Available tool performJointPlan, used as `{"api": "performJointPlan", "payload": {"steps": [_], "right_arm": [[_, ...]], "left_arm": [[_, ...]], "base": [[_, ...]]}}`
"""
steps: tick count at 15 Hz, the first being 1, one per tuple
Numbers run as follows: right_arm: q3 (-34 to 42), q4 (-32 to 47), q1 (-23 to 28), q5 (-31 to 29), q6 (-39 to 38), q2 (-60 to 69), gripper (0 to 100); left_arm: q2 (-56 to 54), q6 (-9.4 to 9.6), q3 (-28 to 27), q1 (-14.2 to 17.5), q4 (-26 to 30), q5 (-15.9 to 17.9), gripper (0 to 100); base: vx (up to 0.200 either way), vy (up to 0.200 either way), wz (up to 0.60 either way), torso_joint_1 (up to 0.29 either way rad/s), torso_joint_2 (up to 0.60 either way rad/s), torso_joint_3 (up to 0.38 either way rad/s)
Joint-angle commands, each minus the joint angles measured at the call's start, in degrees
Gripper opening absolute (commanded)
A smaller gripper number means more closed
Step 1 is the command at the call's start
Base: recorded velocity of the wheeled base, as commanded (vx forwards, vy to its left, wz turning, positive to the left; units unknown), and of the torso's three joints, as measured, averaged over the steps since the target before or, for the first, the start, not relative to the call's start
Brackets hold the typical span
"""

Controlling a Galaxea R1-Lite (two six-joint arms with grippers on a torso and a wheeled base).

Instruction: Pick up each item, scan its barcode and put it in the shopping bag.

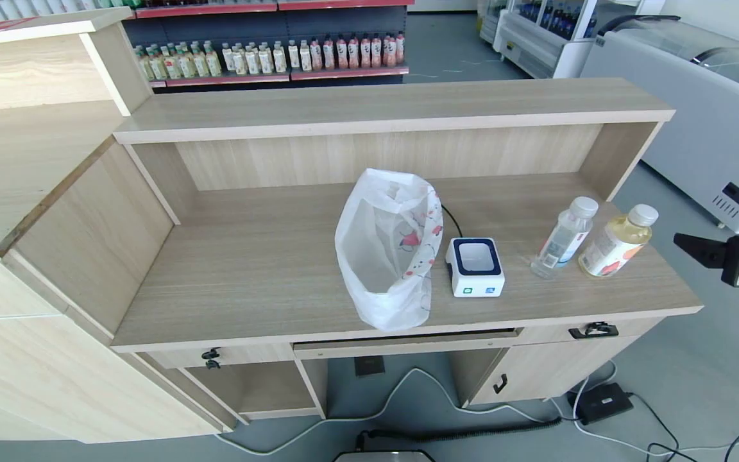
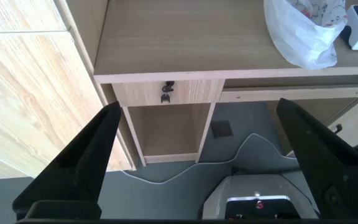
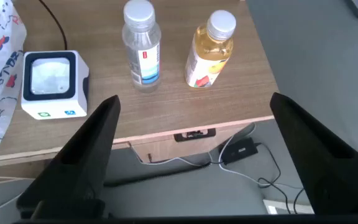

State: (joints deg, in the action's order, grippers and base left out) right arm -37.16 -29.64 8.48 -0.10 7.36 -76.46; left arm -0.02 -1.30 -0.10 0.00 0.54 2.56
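A white shopping bag (image 1: 387, 247) with a red pattern stands open at the middle of the wooden counter (image 1: 254, 282). Just right of it sits a white barcode scanner (image 1: 475, 266). Farther right stand a clear water bottle (image 1: 565, 239) and a yellow drink bottle (image 1: 618, 241), both upright. My right gripper (image 1: 690, 245) hovers off the counter's right end, open and empty. In the right wrist view that gripper (image 3: 194, 101) frames the water bottle and the yellow bottle. My left gripper (image 2: 197, 107) is open, high before the counter's left front, with the bag (image 2: 303, 31) beyond.
The counter has a raised back shelf (image 1: 395, 112) and a tall side panel (image 1: 87, 224) on the left. Drawers with keys (image 1: 593, 330) sit under the front edge. Cables and a power brick (image 1: 603, 401) lie on the floor. Freezers (image 1: 696, 109) stand to the right.
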Motion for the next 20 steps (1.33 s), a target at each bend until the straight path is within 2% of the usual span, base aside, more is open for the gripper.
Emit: {"api": "performJointPlan", "payload": {"steps": [1, 3, 4, 6, 13, 20], "right_arm": [[1.39, -9.12, 5.40, 4.14, 0.90, -11.61, 100], [0.68, -11.32, 7.16, 8.10, 0.99, -16.18, 100], [0.51, -17.21, 7.42, 9.85, 1.16, -21.19, 100], [-0.46, -22.04, 7.34, 10.82, 2.13, -26.11, 100], [-9.95, -24.51, 5.58, 13.98, 4.06, -37.71, 100], [-14.61, -26.09, 0.48, 14.78, 4.33, -42.72, 100]], "left_arm": [[0.02, -0.01, 0.01, 0.00, -0.01, -0.01, 100], [0.02, -0.01, 0.01, 0.00, -0.01, -0.01, 100], [0.02, -0.01, 0.01, 0.00, -0.01, -0.01, 100], [0.02, -0.01, 0.01, 0.00, -0.01, -0.01, 100], [0.02, -0.01, 0.01, -0.09, -0.01, -0.01, 100], [0.02, -0.01, 0.01, -0.09, -0.01, -0.01, 100]], "base": [[0.000, 0.000, 0.00, 0.000, 0.00, 0.000], [0.000, 0.000, 0.00, 0.000, 0.00, 0.000], [0.000, 0.000, 0.00, 0.000, 0.00, 0.000], [0.000, 0.000, 0.00, 0.000, 0.00, 0.000], [0.000, 0.000, 0.00, 0.000, 0.00, 0.000], [0.000, 0.000, 0.00, 0.000, 0.00, 0.000]]}}
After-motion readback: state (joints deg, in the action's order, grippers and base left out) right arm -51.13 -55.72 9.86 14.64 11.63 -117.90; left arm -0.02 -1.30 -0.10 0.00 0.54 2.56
